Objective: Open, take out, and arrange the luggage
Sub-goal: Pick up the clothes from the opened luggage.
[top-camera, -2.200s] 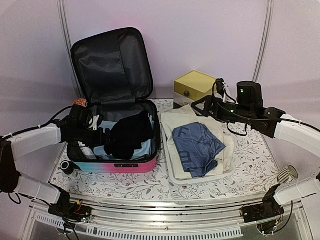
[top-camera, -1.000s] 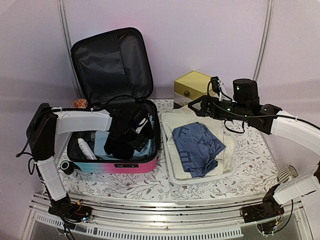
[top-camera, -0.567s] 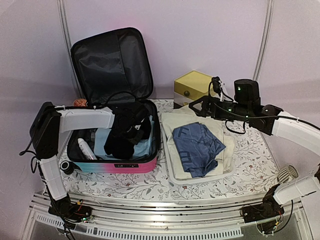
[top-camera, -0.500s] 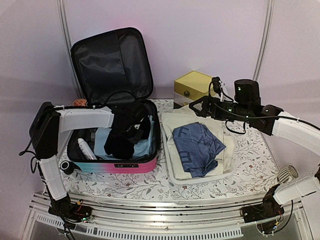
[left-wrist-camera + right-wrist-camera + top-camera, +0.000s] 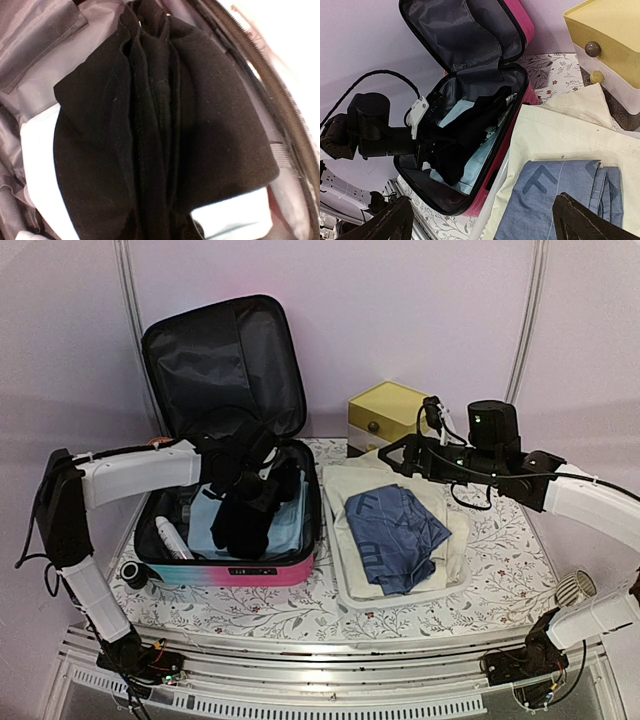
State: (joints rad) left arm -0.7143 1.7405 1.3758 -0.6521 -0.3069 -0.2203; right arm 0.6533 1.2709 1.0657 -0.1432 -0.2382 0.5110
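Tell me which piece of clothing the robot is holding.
The black garment, hanging from the left gripper over the luggage; the blue garment and cream garment lie ungripped.

The luggage (image 5: 228, 380), a small turquoise-to-pink hard-shell suitcase with black lining, lies open near the table's left edge, its lid upright toward the far edge.

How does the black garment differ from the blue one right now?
The black garment hangs bunched in long folds from the left gripper, over the open luggage. The blue garment lies folded flat on a cream cloth beside it. The black garment is gripped. The blue garment is untouched, with the right gripper open beyond it. The black garment is plain, while the blue garment shows a dark letter. Both are soft clothing.
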